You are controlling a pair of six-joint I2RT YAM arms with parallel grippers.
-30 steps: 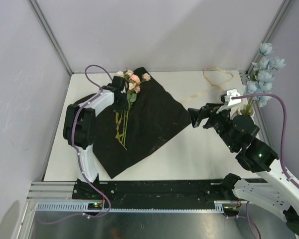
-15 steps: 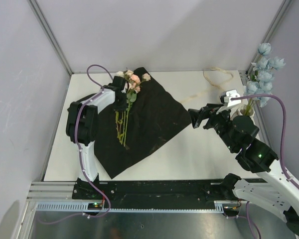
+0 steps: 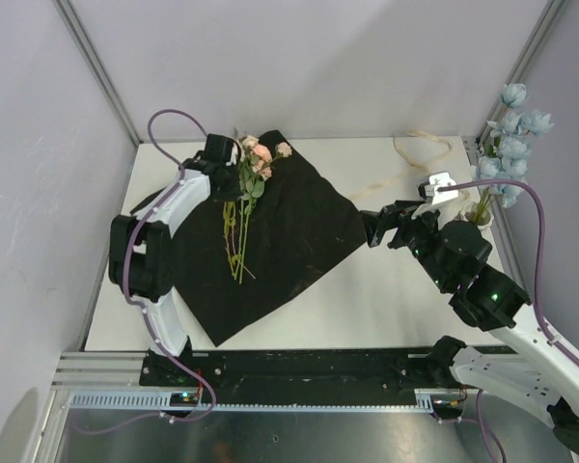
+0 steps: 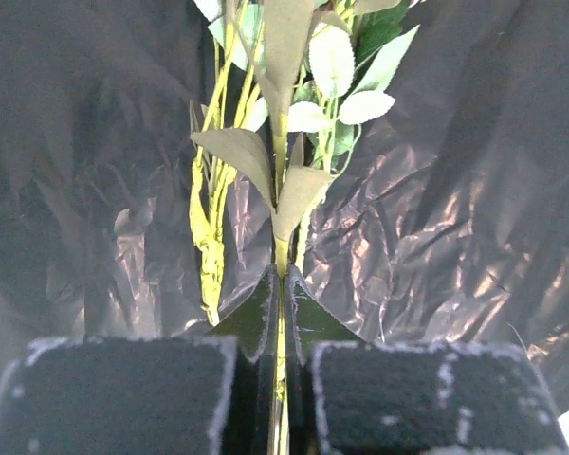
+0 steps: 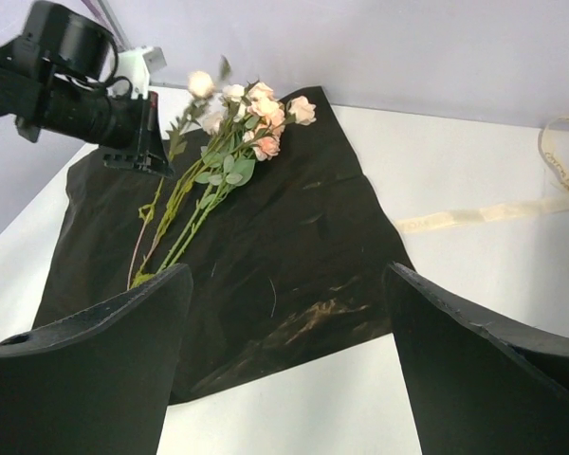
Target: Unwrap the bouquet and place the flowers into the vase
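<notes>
The bouquet is unwrapped: its black paper (image 3: 289, 231) lies spread flat on the table. Peach-pink and cream flowers (image 3: 259, 156) lie on it with their green stems (image 3: 236, 236) pointing toward me. My left gripper (image 3: 228, 164) is at the sheet's back left, shut on one thin stem (image 4: 282, 256), which runs between its closed jaws (image 4: 283, 284). That stem's cream bloom (image 5: 201, 83) is raised above the others. Pale blue flowers (image 3: 510, 125) stand in the vase (image 3: 482, 216) at far right, which is mostly hidden behind my right arm. My right gripper (image 3: 378, 228) hangs open over the sheet's right corner (image 5: 284, 284).
A loose cream ribbon (image 3: 415, 159) lies on the white table behind the right gripper and shows in the right wrist view (image 5: 493, 213). Grey enclosure walls and metal posts (image 3: 96, 68) close in the back and sides.
My left gripper has shut on a flower stem and risen, lifting that stem's bloom. The right arm has barely moved, still open.
</notes>
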